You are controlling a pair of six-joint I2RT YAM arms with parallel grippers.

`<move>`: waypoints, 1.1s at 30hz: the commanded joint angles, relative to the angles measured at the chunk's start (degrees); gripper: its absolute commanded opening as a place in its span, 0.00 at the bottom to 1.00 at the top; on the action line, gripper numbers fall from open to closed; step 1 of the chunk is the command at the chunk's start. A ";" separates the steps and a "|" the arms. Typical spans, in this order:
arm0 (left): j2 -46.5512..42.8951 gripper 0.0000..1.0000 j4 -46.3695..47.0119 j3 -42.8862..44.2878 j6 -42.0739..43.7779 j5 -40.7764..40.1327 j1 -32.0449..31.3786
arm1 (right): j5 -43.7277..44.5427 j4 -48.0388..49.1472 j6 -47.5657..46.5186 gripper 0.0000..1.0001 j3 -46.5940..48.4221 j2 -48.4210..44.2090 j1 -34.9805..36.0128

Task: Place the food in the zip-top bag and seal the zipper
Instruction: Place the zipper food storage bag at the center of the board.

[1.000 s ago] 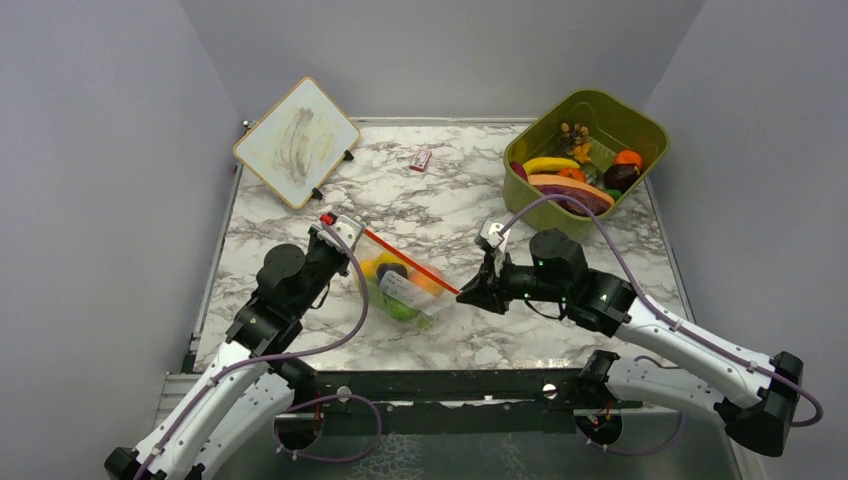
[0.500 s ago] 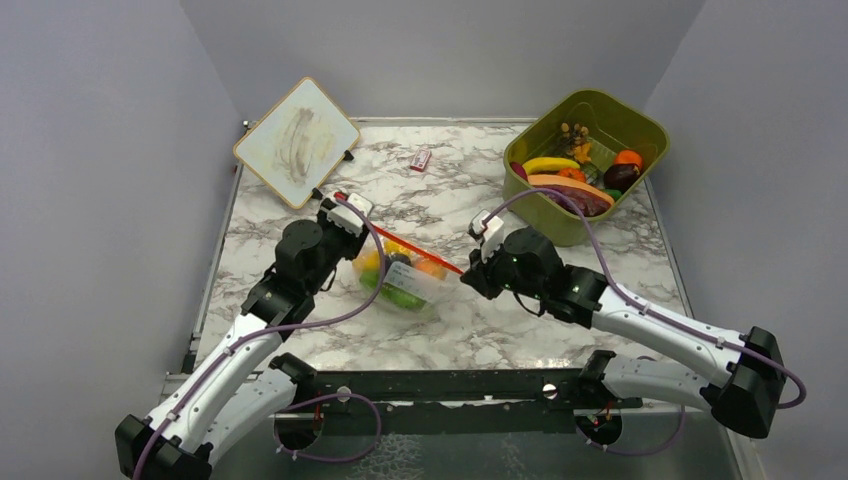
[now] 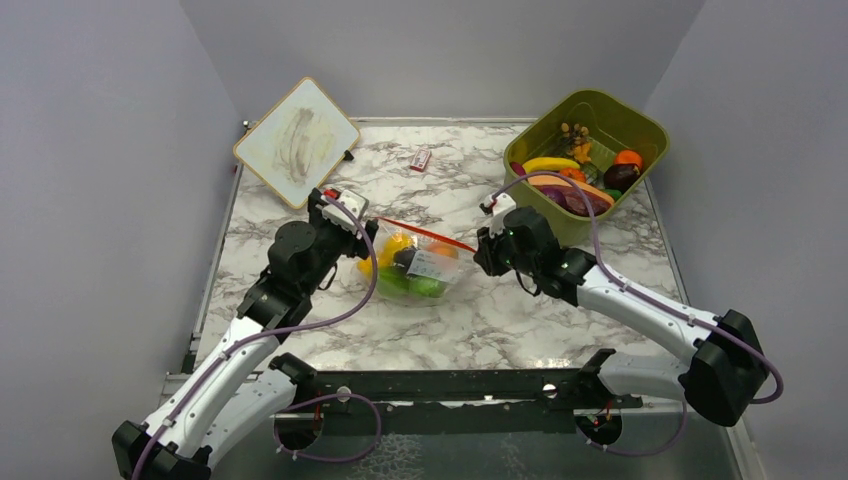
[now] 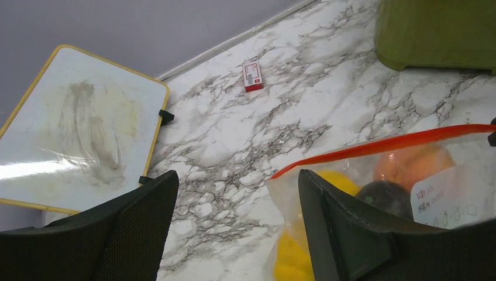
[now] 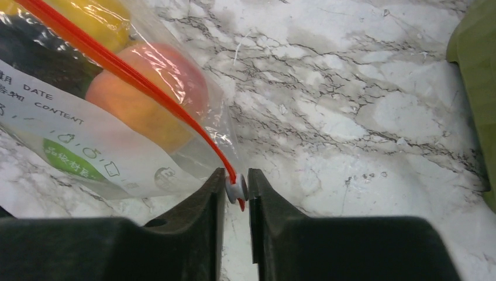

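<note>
Mid-worktop, a little left of centre: the zip-top bag (image 3: 418, 270), lying on the marble (image 3: 470, 330). Holds the food (image 3: 395, 246), with yellow, dark, orange and green pieces bunched together behind a white label patch (image 3: 432, 266). Along the bag's far side, the zipper (image 3: 432, 236), long axis running roughly left to right, left end tipped a little toward the far edge, right end a little toward the near edge. Mouth toward the far edge, belly toward the near edge. Impossible to tell whether sealed along its length.

Around the bag, bare stone toward the near edge and toward the far edge, with only a small red-white packet (image 3: 421, 159) lying near the far edge. In the far right corner, an olive-green tub (image 3: 600, 97) with more of the food inside, close behind the right arm. At the far left corner, a smudged whiteboard (image 3: 297, 142).

At the zipper's right end, the right gripper (image 5: 236, 182): fingers all but closed, pinching the small white slider tab (image 5: 236, 191) at the strip's tip. At the bag's left end, the left gripper (image 4: 237, 175): fingers spread wide, gripping nothing, with the bag's left corner and the strip's end lying between them, close against the inner face of one finger (image 4: 339, 234). Contact there not clear.
</note>
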 commanded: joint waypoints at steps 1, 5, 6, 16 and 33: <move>-2.67 0.78 -0.49 -0.76 -1.37 2.89 0.34 | 0.09 -0.09 0.53 0.29 2.90 -1.54 0.06; -3.97 0.78 -1.11 -0.87 -2.10 4.13 0.33 | -0.11 -3.61 0.67 0.41 5.38 -3.95 0.03; -4.11 0.78 -1.52 -0.43 -2.65 4.58 0.32 | -0.02 -4.61 0.77 0.45 6.08 -4.71 0.05; -6.03 0.99 -4.41 4.95 -14.75 6.28 0.33 | -4.02 -7.33 -0.87 1.00 10.74 -17.93 0.02; -4.93 0.99 -18.00 6.50 -25.30 1.54 0.33 | -19.13 -2.54 5.85 1.00 1.46 -21.57 0.06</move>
